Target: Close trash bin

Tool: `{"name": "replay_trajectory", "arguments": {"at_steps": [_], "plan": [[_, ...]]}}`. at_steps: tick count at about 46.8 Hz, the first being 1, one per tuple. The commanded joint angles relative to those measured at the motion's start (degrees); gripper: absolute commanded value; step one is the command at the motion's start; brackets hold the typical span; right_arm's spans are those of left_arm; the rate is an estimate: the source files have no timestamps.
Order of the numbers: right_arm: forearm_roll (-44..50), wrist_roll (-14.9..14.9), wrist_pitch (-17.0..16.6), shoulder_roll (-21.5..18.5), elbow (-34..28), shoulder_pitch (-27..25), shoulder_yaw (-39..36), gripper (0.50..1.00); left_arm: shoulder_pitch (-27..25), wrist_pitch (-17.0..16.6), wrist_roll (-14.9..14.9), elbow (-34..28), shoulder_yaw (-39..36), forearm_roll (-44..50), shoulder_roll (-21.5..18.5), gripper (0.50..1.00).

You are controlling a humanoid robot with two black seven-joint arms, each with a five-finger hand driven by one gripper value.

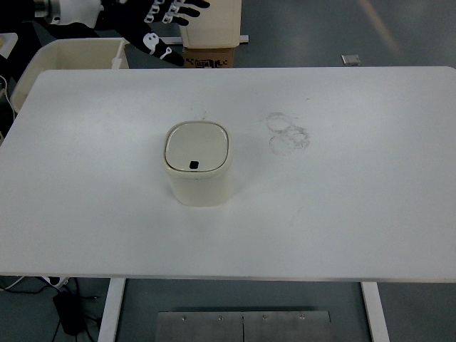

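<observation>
White table (342,214), faint ring marks (286,132) | trash bin (199,173) mid-table, lid flat down | my left hand (158,18) raised at top-left, fingers spread, holding nothing

Cream trash bin (198,173) is standing upright on the white table, left of centre. Rounded-square lid is sitting flat and closed on top, small dark square mark showing near its front edge. Nothing is touching it.
</observation>
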State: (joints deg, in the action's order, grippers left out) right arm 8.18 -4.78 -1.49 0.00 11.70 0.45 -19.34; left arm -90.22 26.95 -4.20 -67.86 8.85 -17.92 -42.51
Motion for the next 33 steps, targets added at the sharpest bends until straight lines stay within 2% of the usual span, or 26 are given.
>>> {"name": "replay_trajectory", "arguments": {"at_steps": [1,5,8,18,29,33], "plan": [[0.0,0.03,0.0,0.0,-0.01,-0.01,0.0,0.993,2.76,-0.58,1.46,3.69,5.11,2.26,-0.03,1.0],[0.0,0.03,0.0,0.0,-0.01,-0.01,0.0,0.993,6.54,-1.28,4.19,7.12,10.39,5.17,0.14,1.0],[0.0,0.03,0.0,0.0,-0.01,-0.01,0.0,0.993,9.35,-1.9,5.16,9.23,12.94,7.01,0.23,1.0],[0.0,0.03,0.0,0.0,-0.01,-0.01,0.0,0.993,15.95,-4.8,5.43,16.35,17.78,18.87,3.57,1.0],[0.0,0.03,0.0,0.0,-0.01,-0.01,0.0,0.993,20.25,-4.89,5.51,24.79,18.66,27.4,8.66,1.0],[-0.09,0.03,-0.09,0.0,-0.01,-0.01,0.0,0.993,23.68,-4.89,6.3,26.55,20.85,30.3,10.6,1.0]]}}
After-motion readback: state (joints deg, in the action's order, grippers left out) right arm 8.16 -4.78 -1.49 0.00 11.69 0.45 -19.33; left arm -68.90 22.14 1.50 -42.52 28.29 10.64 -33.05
